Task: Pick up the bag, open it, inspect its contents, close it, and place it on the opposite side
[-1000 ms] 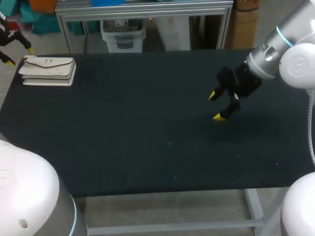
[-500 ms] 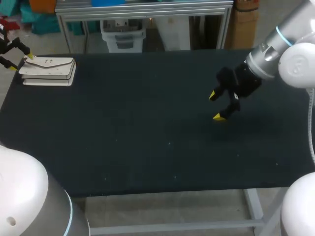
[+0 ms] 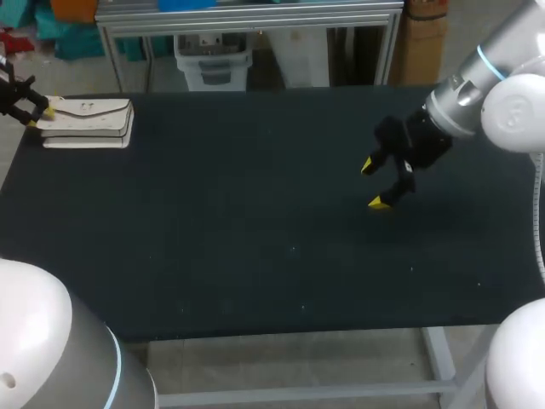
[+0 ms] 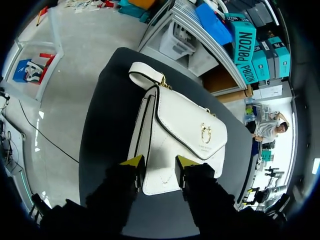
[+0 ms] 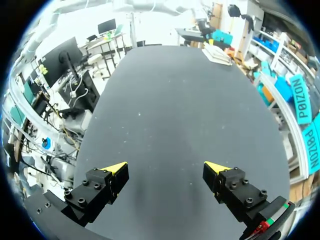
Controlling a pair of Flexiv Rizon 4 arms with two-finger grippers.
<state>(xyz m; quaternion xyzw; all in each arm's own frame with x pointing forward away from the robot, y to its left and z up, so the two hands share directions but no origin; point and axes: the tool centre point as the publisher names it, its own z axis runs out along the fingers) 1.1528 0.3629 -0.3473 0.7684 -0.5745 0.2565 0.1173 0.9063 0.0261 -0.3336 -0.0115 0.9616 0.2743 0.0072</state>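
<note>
Fingers of left gripper (image 4: 159,164) clamping end of white bag (image 4: 180,135) (lying at table (image 3: 255,221) corner); right gripper (image 5: 166,172) hovering over table, fingers gaping wide.

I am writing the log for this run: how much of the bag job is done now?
Done: nothing yet; the white bag lies flat at the left end of the table, flap closed. In hand: the left gripper is at the bag's near end, for the pick-up. Left: lifting, opening, inspecting, closing and placing it on the other side, where the right gripper hangs open.
</note>
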